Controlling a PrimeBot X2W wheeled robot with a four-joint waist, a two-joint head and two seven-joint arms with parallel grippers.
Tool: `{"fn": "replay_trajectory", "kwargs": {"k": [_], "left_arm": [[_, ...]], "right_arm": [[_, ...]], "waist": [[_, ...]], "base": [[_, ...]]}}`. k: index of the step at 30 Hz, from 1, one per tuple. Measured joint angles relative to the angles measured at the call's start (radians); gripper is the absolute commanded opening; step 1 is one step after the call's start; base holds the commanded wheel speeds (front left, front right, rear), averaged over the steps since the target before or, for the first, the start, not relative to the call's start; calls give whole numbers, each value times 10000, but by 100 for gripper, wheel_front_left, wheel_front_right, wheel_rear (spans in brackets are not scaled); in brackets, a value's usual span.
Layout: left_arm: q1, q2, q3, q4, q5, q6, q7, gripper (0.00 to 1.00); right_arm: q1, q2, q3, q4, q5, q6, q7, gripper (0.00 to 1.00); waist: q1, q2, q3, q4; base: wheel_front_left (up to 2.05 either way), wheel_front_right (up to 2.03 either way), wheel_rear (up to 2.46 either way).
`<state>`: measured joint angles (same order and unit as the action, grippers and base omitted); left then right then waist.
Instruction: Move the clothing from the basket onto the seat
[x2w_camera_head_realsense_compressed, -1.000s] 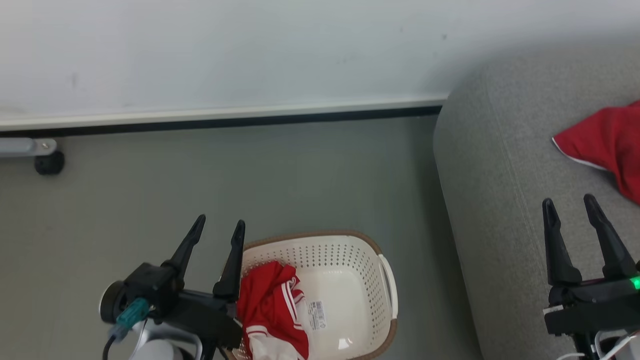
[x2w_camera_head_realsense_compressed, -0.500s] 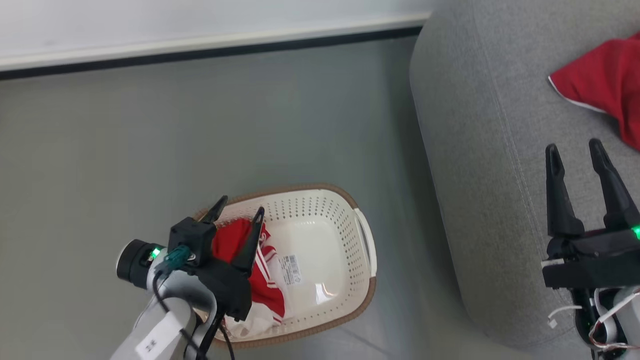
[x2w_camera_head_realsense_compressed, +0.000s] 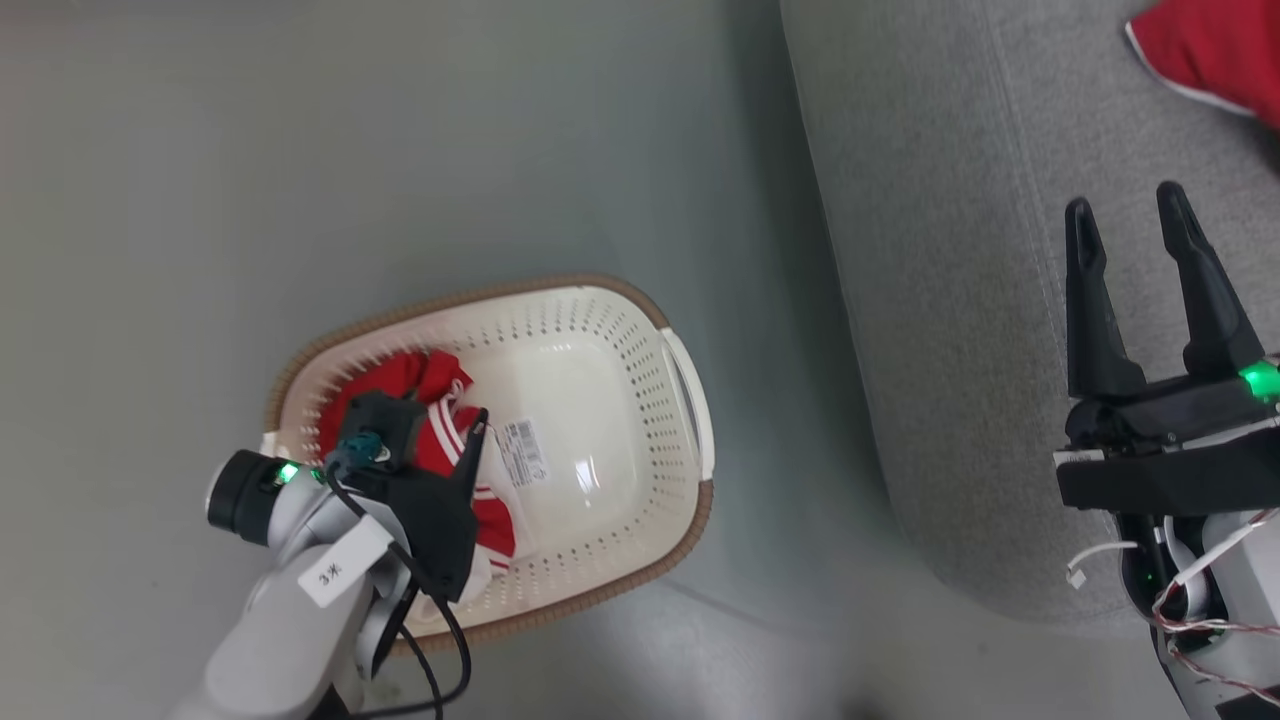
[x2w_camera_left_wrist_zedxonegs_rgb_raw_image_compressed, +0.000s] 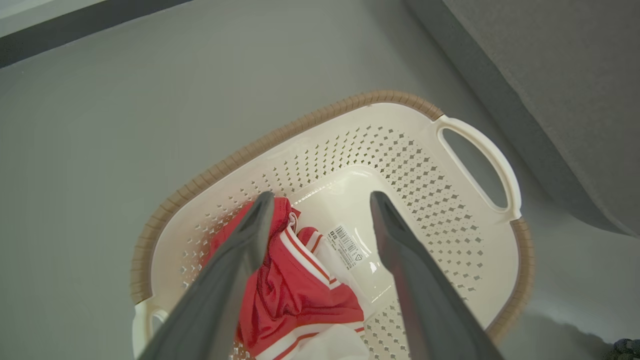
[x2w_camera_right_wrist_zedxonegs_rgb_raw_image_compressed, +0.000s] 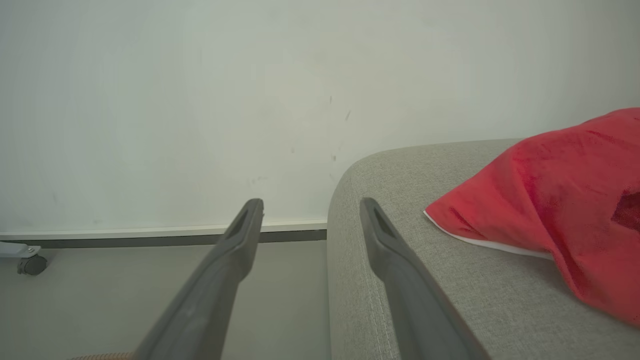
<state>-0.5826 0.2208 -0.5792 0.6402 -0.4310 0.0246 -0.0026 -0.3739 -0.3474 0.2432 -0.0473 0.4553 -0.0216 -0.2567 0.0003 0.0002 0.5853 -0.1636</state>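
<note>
One garment fills the basket's end farthest from the seat — basket lengthwise toward it; left end effector spread.

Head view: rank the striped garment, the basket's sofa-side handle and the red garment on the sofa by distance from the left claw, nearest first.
1. The striped garment: in the basket, right under the open left claw.
2. The handle: on the rim's sofa side, to the claw's right.
3. The red garment: on the sofa, upper right corner, farthest.
</note>
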Motion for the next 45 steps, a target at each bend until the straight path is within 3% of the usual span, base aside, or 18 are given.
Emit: {"fn": "replay_trajectory", "kwargs": {"k": [23,31,40,41,42,43,45], "left_arm": [[-1862,470,176,2667,150,-67,784,100],[-2240,593,211,3509,242,242,1080,100],[-2575,566,-449,4690,988,556,2148,100],[-2631,566,-527,4790,1133,556,2282,95],[-2742,558,-581,5030,1246,640,2575,36],[-2757,546,-581,5081,1246,644,2621,0],[-2767,527,-575,5129,1244,644,2642,0]], "right_arm": [[-1341,947,558,-857,-606,303,0,100],[-1459,1279,596,-915,-754,355,0,100],[-1524,1547,562,-686,-859,489,0,100],[-1531,1561,558,-673,-861,497,0,100],[-1538,1582,531,-623,-869,539,0,100],[-1540,1592,520,-612,-886,545,0,100],[-1543,1605,485,-571,-941,571,0,100]], "waist": [[-2,0,2533,-1216],[-3,-1,3160,-1701],[-3,-1,3375,-2003],[-3,-1,3375,-2006],[-3,-1,3376,-2005],[-3,-1,3378,-2001],[-3,-1,3379,-1986]], "base": [[0,0,0],[0,0,0],[0,0,0],[0,0,0],[0,0,0],[0,0,0],[0,0,0]]}}
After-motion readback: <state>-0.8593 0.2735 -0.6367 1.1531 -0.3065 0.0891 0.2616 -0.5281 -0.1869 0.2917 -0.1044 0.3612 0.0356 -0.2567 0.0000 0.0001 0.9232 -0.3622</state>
